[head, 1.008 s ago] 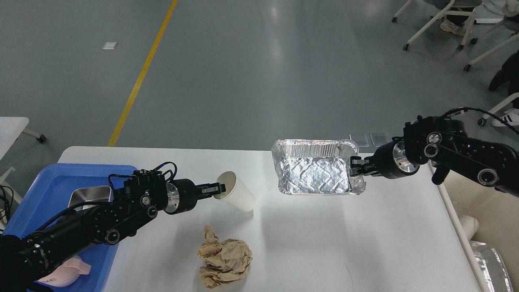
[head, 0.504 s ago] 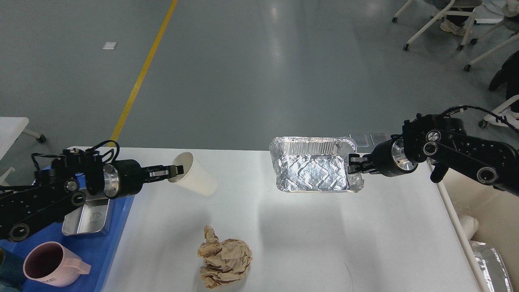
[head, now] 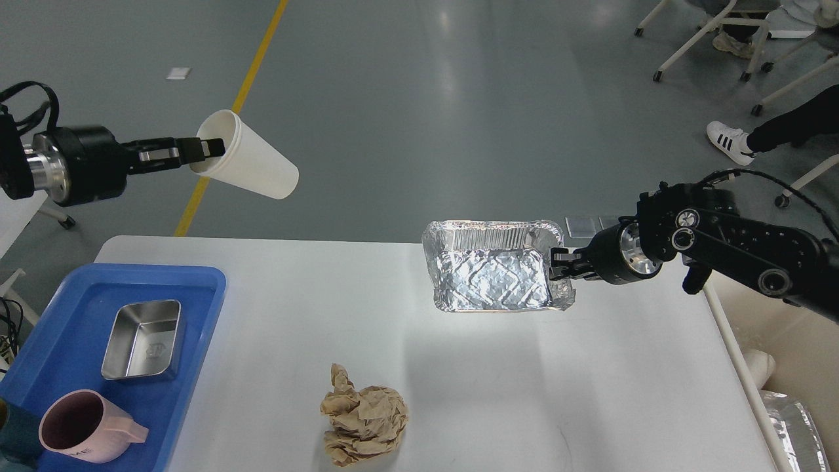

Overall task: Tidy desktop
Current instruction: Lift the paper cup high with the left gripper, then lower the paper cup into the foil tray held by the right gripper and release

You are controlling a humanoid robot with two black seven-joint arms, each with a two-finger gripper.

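Note:
The white desktop (head: 590, 393) fills the lower part of the head view. My left gripper (head: 208, 147) is shut on the rim of a white paper cup (head: 252, 164) and holds it high in the air, up and to the left of the desktop's far edge. My right gripper (head: 559, 265) is shut on the right rim of a foil tray (head: 491, 275) and holds it over the desktop's far middle. A crumpled brown paper ball (head: 362, 416) lies at the front centre.
A blue plastic tray (head: 196, 314) at the left holds a steel box (head: 143, 339) and a pink mug (head: 82, 427). A cream bin (head: 786, 341) stands past the right edge, with foil inside (head: 793, 426). Chairs and a person's leg are far right.
My left arm has swung up and left, lifting the paper cup from just above the desktop to high in the air. My right gripper has shifted the foil tray slightly left.

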